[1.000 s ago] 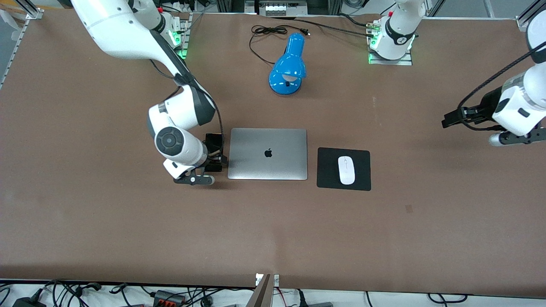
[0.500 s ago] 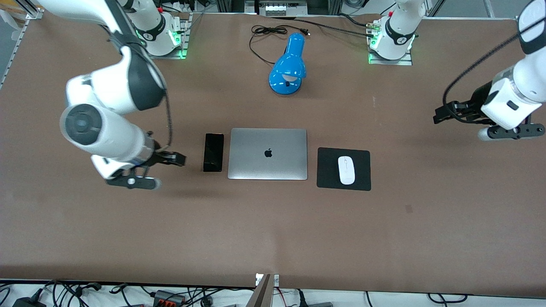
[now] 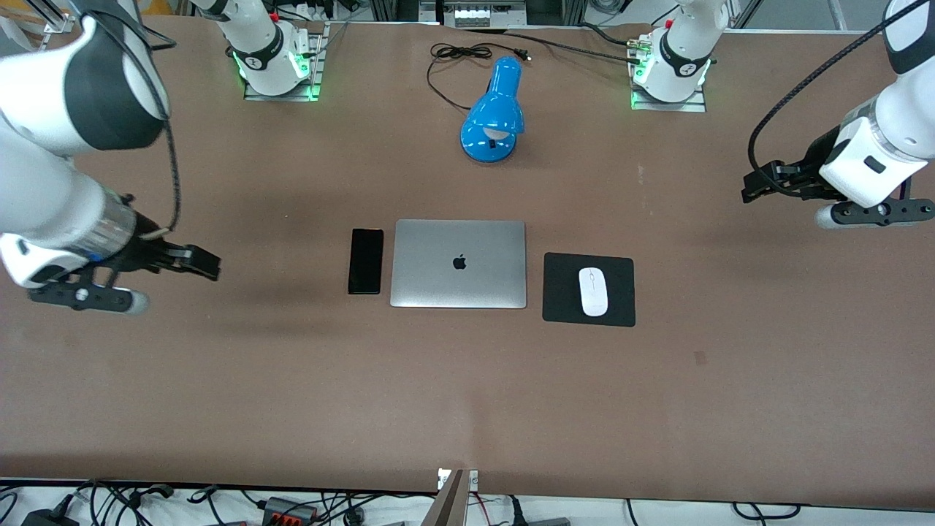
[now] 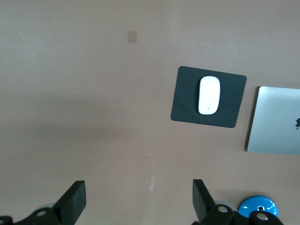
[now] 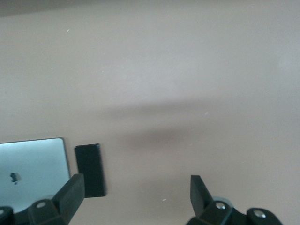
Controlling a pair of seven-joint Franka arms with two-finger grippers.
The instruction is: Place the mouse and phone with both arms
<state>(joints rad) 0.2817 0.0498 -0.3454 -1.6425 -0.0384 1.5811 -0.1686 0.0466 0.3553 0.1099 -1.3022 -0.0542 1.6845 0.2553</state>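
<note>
Right pincer [image 3: 208, 264] hangs at the left edge of the front frame, over bare table [image 3: 292, 380], fingers spread apart, nothing held. Its wrist view shows the two fingertips [image 5: 72, 190] wide open with table and one end of the phone between them. Left pincer [image 3: 752, 187] sits at the right edge of the front frame, also up over bare table, fingers apart and empty.

Phone [image 3: 365, 261] lies flat at frame centre, just beside the closed laptop [image 3: 459, 264] on the side toward the right arm's end. Mouse [image 3: 593, 291] rests on the black mouse pad [image 3: 566, 292], right of centre, just beside the laptop toward the left arm's end. Blue lamp [image 3: 494, 113] is above centre in the frame.

Judgement: both items look placed, neither pincer touches anything, both well apart from their items. Nothing obvious left except parking the arms.
</note>
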